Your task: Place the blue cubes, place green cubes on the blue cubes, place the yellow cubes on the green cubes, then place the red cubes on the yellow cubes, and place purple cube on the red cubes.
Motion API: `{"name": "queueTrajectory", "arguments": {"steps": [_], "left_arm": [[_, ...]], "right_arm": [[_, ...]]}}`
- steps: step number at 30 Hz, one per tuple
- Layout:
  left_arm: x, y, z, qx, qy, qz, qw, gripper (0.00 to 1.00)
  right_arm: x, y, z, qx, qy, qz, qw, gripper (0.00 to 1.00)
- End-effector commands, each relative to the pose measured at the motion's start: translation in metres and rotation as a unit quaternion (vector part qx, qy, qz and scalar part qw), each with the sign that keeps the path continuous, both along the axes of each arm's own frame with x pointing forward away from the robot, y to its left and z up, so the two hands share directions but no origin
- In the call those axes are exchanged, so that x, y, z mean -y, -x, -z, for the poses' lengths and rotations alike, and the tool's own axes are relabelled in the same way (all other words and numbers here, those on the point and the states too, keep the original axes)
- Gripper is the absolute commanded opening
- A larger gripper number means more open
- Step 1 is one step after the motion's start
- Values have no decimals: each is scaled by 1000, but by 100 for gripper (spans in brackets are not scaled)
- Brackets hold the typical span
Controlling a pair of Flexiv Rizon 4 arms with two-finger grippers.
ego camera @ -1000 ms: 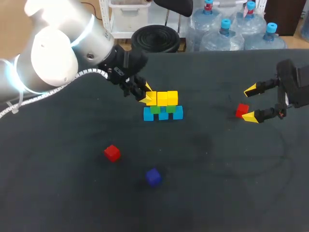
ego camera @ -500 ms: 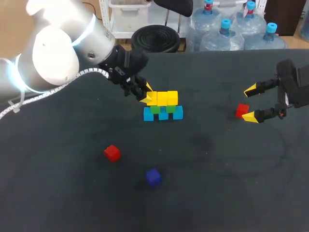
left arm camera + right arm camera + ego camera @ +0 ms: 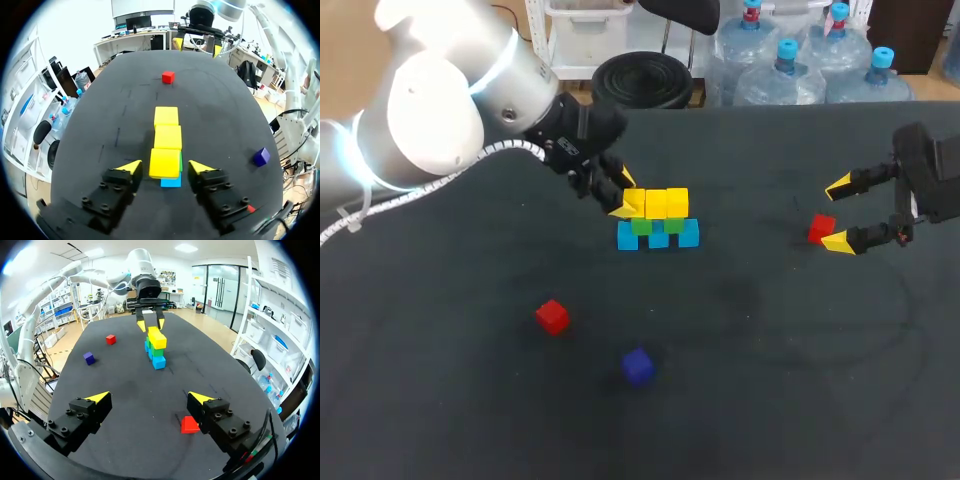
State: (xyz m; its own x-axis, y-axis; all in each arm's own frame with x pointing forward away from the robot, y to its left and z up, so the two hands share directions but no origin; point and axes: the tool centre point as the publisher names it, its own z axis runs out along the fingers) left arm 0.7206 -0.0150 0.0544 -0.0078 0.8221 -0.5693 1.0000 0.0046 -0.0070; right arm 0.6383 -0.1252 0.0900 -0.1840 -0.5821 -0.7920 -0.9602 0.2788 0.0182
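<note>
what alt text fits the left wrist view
The left tool sits open, its yellow tips either side of the nearest yellow cube without touching it. That cube heads a row of three yellow cubes with a blue cube showing beneath, on a dark table; a red cube lies farther ahead and a purple cube off to one side.

A broad, dark, matte desk (image 3: 460,420) carried the cubes in the head view; faint paler scuffs (image 3: 752,293) marked its surface right of the middle; its far edge ran straight.
</note>
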Motion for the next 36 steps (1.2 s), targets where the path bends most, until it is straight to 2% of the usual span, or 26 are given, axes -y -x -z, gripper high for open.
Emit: {"name": "queueTrajectory", "arguments": {"steps": [1, 3, 13, 21, 24, 27, 32, 36], "left_arm": [[0, -5, 0, -5, -2, 1, 1000, 100], [-1, -6, -2, -9, -5, -5, 1000, 100], [-15, -6, -23, 15, -5, -10, 1000, 100], [-37, -1, -29, 26, -25, -17, 999, 100], [-44, 7, -30, 33, -43, -8, 998, 100], [-54, 16, -31, 31, -58, -37, 997, 100], [-71, 37, -32, 36, -66, -86, 993, 100], [-83, 59, -29, 41, -61, -98, 992, 100]], "right_arm": [[0, 0, 0, 1, -1, 0, 1000, 100], [0, 0, 0, 1, -1, 0, 1000, 100], [0, 0, 0, 1, -1, 0, 1000, 100], [0, 0, 0, 1, -1, 0, 1000, 100], [0, 0, 0, 1, -1, 0, 1000, 100], [0, 0, 0, 1, -1, 0, 1000, 100], [0, 0, 0, 1, -1, 0, 1000, 100], [0, 0, 0, 1, -1, 0, 1000, 100]]}}
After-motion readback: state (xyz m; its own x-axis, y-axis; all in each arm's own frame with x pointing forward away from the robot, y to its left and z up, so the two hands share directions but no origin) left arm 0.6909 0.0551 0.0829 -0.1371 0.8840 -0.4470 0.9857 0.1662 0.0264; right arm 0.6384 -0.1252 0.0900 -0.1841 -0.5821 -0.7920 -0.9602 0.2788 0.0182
